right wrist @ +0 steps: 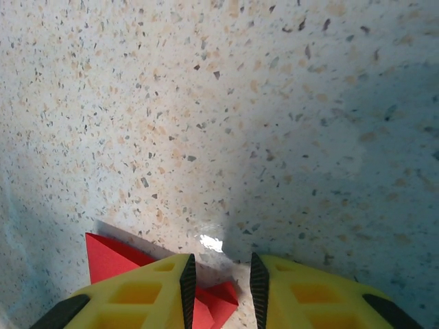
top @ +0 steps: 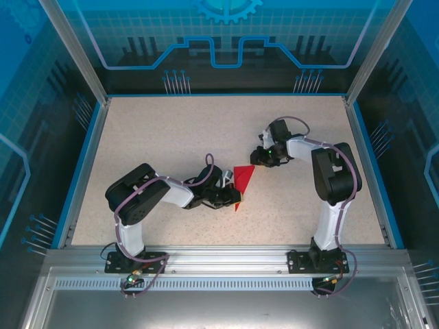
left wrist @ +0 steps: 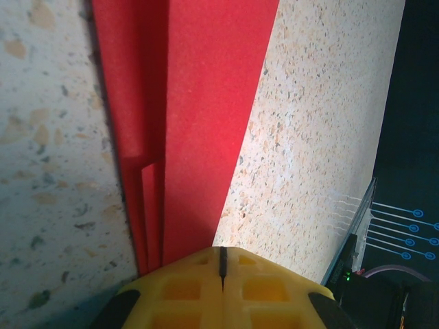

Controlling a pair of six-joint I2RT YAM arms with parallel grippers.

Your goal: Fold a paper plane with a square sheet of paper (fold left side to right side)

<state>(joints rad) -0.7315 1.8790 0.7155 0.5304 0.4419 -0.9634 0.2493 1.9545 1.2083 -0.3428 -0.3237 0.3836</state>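
Two arms are meeting over a folded red paper (top: 242, 184) (left wrist: 206, 103) (right wrist: 110, 257) inside a blue-walled booth.
The red paper is lying near the centre of the speckled beige table (top: 171, 130), creased narrow and pointed. The left gripper (top: 232, 195) (left wrist: 223, 257) is sitting at its near end, fingers pressed together; can't tell if pinching. The right gripper (top: 258, 160) (right wrist: 219, 264) is hanging over the far end, fingers slightly apart, a red corner between them. Blue-tinted walls (top: 226, 41) are enclosing the table.

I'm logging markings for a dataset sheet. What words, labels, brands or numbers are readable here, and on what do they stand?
None can be read.
The red paper is blank; the blue back panel bears only a gear and line graphics, no letters; the speckled table is unmarked.
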